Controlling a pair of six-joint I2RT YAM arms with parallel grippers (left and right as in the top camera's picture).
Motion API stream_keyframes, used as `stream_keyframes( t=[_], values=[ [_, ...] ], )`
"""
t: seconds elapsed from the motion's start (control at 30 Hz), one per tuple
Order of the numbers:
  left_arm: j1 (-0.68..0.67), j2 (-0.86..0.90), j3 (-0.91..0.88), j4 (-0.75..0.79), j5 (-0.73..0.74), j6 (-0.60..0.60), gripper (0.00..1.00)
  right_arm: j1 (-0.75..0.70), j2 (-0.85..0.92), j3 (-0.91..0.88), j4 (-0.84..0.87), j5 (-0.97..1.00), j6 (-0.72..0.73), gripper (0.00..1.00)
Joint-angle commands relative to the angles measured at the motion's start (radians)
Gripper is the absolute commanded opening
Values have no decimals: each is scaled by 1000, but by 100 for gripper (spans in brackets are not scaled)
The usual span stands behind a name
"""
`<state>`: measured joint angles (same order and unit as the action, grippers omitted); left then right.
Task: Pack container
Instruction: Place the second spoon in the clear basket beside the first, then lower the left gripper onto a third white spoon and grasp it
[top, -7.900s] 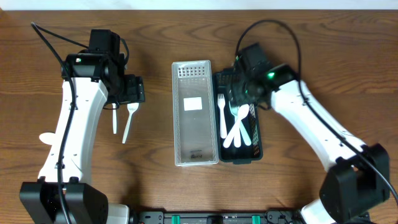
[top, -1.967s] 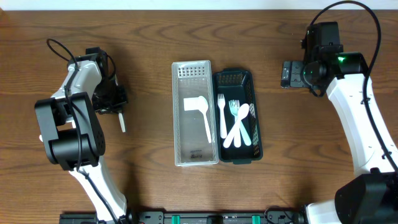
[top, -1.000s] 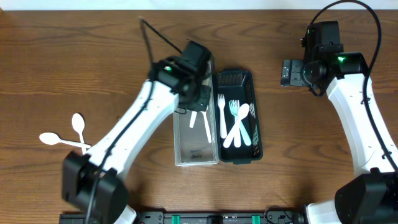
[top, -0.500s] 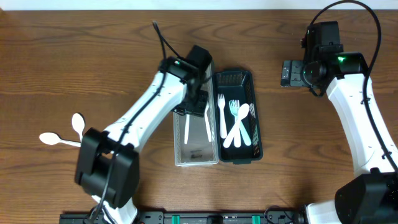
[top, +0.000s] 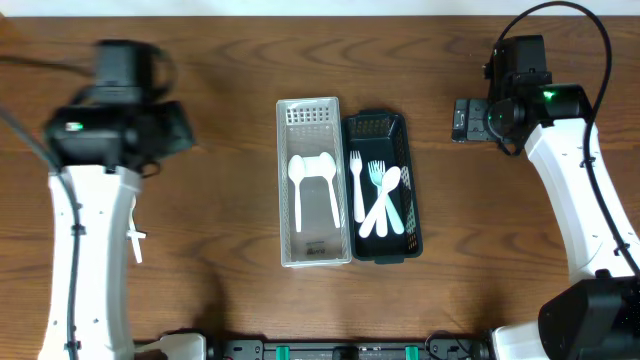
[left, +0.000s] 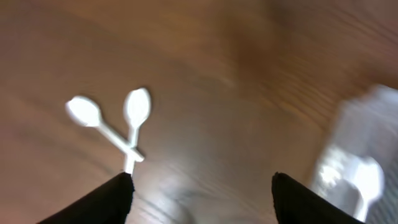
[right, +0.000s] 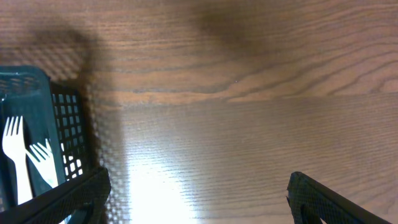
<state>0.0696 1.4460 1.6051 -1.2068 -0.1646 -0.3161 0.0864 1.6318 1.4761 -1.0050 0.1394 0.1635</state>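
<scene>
Overhead, the left pincer (top: 180, 128) is blurred, well to the left of the clear tray (top: 313, 240), which holds two white spoons (top: 297, 172). The right pincer (top: 461, 119) hangs near the dark basket (top: 412, 215) of forks (top: 372, 180), on its right. In the left wrist view, that pincer gapes wide and empty, with crossed spoons (left: 127, 134) lying ahead-left on the table (left: 205, 93). In the right wrist view, that pincer is even wider and empty, with the basket to its left.

Left tool (left: 199, 190) fingers spread, arm blurred; right tool (right: 198, 194) fingers spread, arm outstretched.
</scene>
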Motion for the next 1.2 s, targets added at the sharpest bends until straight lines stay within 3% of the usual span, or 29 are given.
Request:
stream_keyframes(
  t=[0.0,0.1,0.27,0.43,0.6,1.1,1.17],
  values=[
    [127,37,-76,-12,1,-122,76,-11,7,0,-2,15,-16,94],
    [240,59,-173,8,24,-239,79,-11,7,0,-6,15,-16,94],
    [394,72,-388,165,35,-374,94,-11,7,0,-13,15,-16,94],
    [530,103,-537,334,145,-349,94,-11,7,0,-21,15,-16,94],
    [591,189,-555,394,158,-309,94,-11,7,0,-22,15,-16,94],
    [626,383,-555,591,205,-297,95,-11,7,0,-47,15,-16,94],
    [626,396,-555,599,210,-293,90,-11,7,0,-47,15,-16,94]
  ],
)
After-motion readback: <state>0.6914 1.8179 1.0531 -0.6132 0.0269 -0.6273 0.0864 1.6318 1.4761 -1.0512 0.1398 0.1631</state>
